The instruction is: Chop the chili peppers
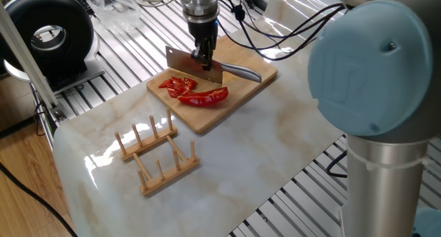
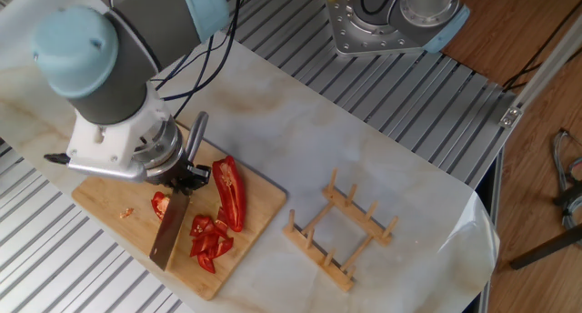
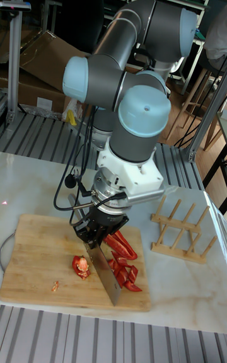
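On the desk nearest stands a wooden rack; beyond it the chili peppers lie on the cutting board, some cut into bits, one long half whole. Over them, the claw is clamped on the cleaver, blade above the board.

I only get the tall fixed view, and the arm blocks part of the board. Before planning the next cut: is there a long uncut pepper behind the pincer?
Observer: Yes. The other fixed view shows one long chili half lying whole beside the knife, on the side toward the wooden rack.
Operator: Where's the handle?
Observer: The silver handle sticks out past the pincer that clamps the knife, across the far edge of the cutting board.
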Robot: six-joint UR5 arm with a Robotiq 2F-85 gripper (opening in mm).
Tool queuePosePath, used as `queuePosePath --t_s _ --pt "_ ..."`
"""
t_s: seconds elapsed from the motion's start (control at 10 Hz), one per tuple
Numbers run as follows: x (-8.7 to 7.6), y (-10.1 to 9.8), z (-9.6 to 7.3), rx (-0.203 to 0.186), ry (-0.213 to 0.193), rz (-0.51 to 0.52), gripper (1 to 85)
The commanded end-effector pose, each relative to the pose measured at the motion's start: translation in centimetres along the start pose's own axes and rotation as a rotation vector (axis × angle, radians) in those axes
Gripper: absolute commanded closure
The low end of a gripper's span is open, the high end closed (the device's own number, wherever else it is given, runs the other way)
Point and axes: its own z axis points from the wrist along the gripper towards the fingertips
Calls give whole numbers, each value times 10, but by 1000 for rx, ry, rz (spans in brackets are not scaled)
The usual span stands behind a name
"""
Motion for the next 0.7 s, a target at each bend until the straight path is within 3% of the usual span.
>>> queuePosePath --t_s 0.0,0.6 --pt "1 4 -2 -20 -48 -6 653" --pt "-1 6 4 -29 -81 -16 653"
